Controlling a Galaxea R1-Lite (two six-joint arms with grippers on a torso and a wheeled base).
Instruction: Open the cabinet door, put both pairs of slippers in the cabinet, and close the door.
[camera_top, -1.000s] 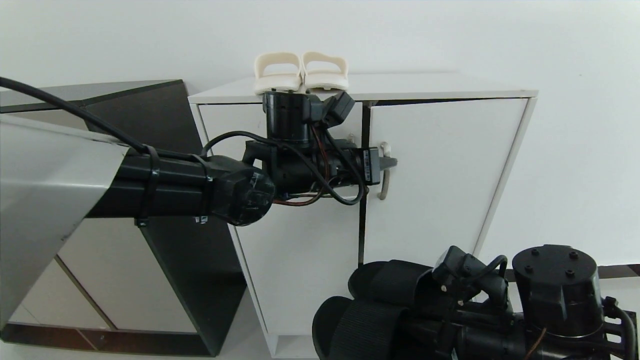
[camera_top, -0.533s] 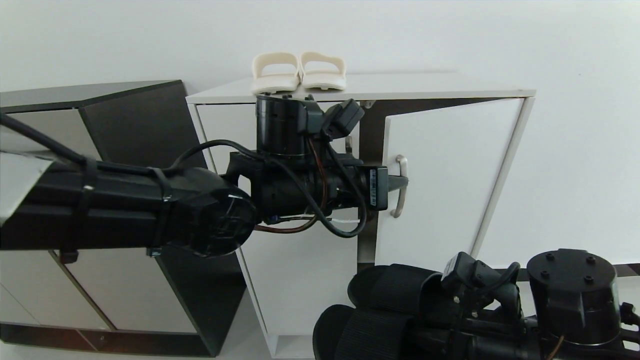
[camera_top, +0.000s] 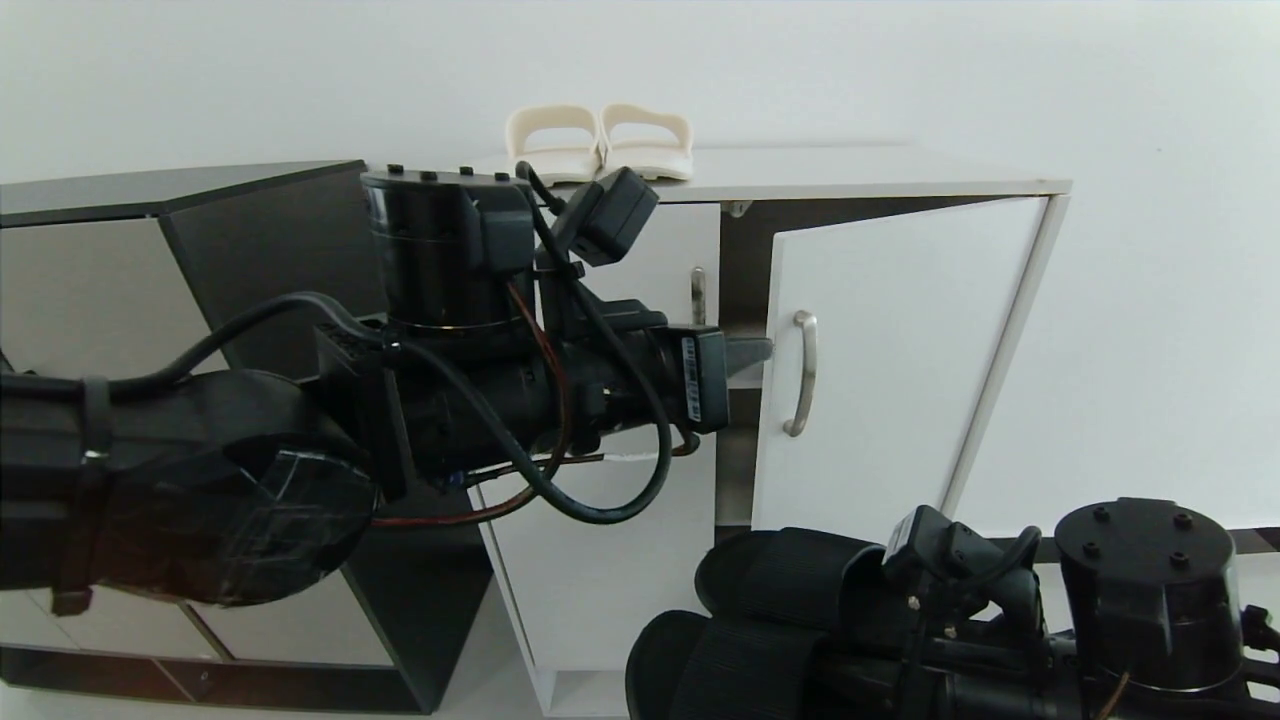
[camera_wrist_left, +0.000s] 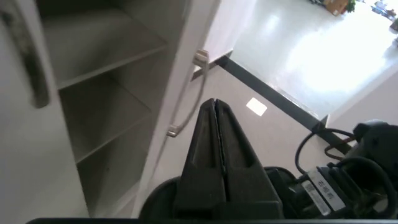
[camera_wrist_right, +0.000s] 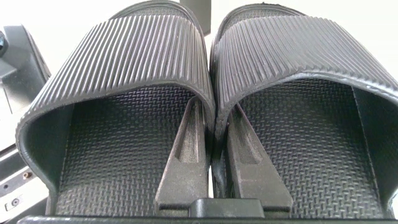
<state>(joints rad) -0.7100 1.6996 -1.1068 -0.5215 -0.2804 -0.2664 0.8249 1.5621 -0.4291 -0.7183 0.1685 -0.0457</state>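
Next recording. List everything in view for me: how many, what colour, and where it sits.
white cabinet: one, white, against the wall; right door ajar, left door shut
door handles: two, metallic, one on each door of the white cabinet
shelves: at least two, pale, inside the white cabinet
cream slippers: one pair, cream, side by side on the white cabinet's top
black slippers: one pair, black, held low in front of the white cabinet
dark cabinet: one, black, left of the white cabinet
left hand: black, shut, empty, at the door gap
right hand: black, pinching the black slippers' inner walls
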